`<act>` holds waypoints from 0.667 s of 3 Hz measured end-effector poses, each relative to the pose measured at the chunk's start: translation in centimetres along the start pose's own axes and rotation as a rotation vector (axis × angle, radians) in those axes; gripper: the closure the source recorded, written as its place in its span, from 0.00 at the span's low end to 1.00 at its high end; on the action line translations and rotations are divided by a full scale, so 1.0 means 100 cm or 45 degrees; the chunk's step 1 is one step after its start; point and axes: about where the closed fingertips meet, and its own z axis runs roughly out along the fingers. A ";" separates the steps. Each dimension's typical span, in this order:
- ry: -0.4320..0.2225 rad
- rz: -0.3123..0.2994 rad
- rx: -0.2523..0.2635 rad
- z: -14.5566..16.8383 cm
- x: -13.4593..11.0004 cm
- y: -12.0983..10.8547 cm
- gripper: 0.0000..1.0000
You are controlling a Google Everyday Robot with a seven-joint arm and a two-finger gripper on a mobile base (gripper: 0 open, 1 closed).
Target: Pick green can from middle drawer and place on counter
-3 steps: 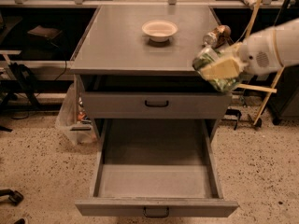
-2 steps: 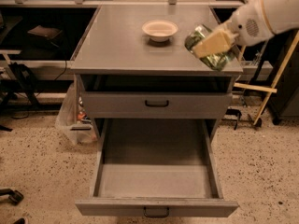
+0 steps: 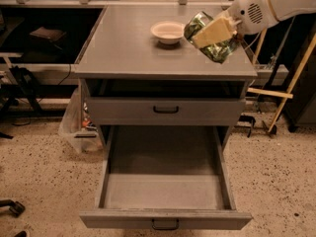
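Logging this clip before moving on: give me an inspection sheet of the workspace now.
surface: counter, grey, flat.
job's things: green can tilted in the gripper over the counter's right side; middle drawer pulled open, empty.
clutter: cream bowl on the counter.
grippers: gripper shut on the green can, beside the cream bowl.
cables: black cable by the counter's left side.
surroundings: upper drawer closed; clear bin at left; wooden poles at right; speckled floor.
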 end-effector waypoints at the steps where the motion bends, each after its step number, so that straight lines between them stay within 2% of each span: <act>1: 0.007 0.006 0.193 -0.002 -0.003 -0.042 1.00; 2: -0.033 0.004 0.546 -0.017 -0.043 -0.113 1.00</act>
